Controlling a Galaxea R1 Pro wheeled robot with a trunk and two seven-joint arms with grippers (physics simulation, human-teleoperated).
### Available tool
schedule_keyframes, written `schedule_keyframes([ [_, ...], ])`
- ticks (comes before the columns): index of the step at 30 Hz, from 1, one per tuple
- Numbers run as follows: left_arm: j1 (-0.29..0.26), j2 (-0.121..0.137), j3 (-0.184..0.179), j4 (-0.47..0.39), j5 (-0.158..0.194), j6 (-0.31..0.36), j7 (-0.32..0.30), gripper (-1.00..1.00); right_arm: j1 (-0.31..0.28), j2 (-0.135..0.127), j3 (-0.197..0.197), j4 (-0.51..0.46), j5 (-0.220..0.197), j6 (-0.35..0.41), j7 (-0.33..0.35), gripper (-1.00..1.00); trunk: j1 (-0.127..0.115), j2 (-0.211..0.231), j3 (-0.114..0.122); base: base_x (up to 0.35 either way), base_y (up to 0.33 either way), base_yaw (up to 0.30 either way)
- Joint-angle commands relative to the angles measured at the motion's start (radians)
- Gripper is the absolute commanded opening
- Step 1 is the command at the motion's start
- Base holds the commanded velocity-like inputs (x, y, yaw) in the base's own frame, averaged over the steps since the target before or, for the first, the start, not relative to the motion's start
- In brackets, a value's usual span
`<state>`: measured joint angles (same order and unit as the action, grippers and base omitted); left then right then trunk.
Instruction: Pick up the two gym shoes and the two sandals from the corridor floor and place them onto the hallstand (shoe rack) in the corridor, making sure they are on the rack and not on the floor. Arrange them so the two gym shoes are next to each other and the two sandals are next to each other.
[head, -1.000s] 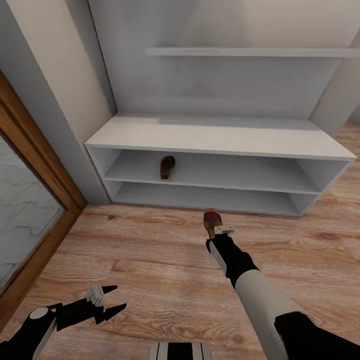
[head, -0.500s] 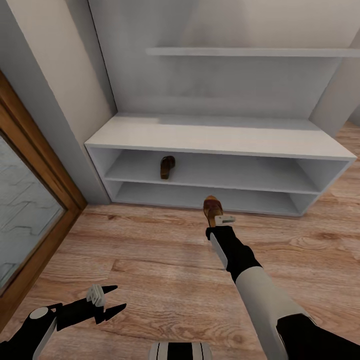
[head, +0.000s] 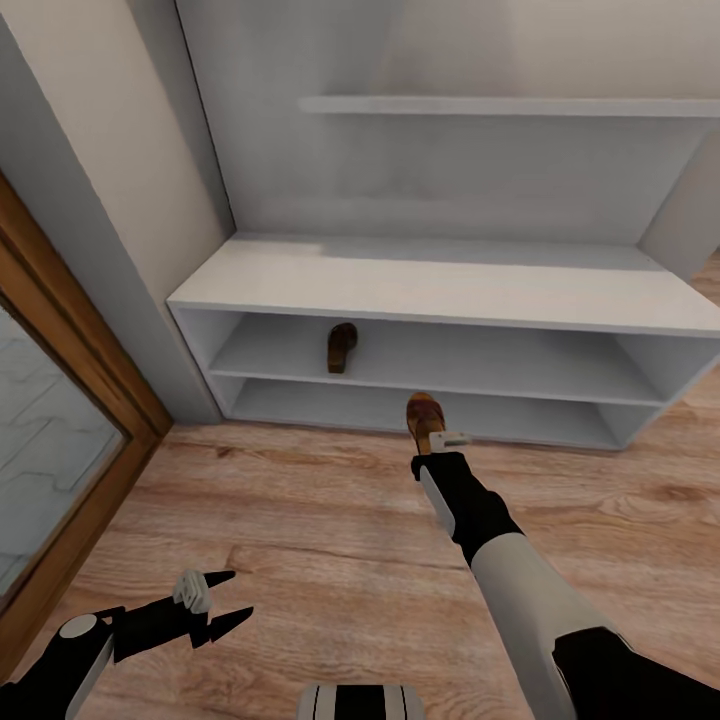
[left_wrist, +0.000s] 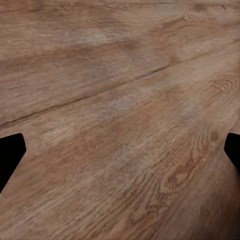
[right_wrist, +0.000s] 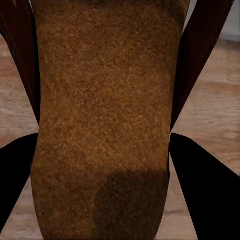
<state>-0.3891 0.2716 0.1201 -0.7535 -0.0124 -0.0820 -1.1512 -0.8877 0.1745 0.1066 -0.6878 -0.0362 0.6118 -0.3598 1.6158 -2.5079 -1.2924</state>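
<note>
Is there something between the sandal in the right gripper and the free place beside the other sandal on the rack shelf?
Nothing visible blocks it. The right gripper holds a sandal in front of the hallstand, by its lower shelf. The other sandal lies on the upper open shelf, with bare shelf to its right.

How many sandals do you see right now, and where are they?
2. One sandal lies on the upper open shelf of the hallstand; the other sandal is held in the right end effector before the lower shelf. No others visible.
</note>
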Motion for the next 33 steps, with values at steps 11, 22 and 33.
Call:
schedule_keyframes([
  [11, -0.002, 0.000, -0.003, -0.010, -0.002, -0.004, -0.001, 1.00, 0.000, 0.000, 0.001, -0.006, -0.003, 0.005, -0.011, -1.00, 0.000, 0.000, -0.010, 0.012, 0.008, 0.133],
  [22, -0.021, 0.009, -0.031, -0.070, -0.001, 0.158, -0.001, 1.00, 0.000, 0.000, -0.001, -0.013, -0.002, 0.005, -0.013, -1.00, 0.000, 0.000, -0.021, 0.000, 0.000, 0.178],
  [33, -0.020, 0.005, -0.040, -0.108, -0.014, 0.183, 0.000, 1.00, 0.000, 0.000, -0.001, -0.022, -0.002, 0.005, -0.013, -1.00, 0.000, 0.000, -0.023, 0.045, 0.015, 0.030],
])
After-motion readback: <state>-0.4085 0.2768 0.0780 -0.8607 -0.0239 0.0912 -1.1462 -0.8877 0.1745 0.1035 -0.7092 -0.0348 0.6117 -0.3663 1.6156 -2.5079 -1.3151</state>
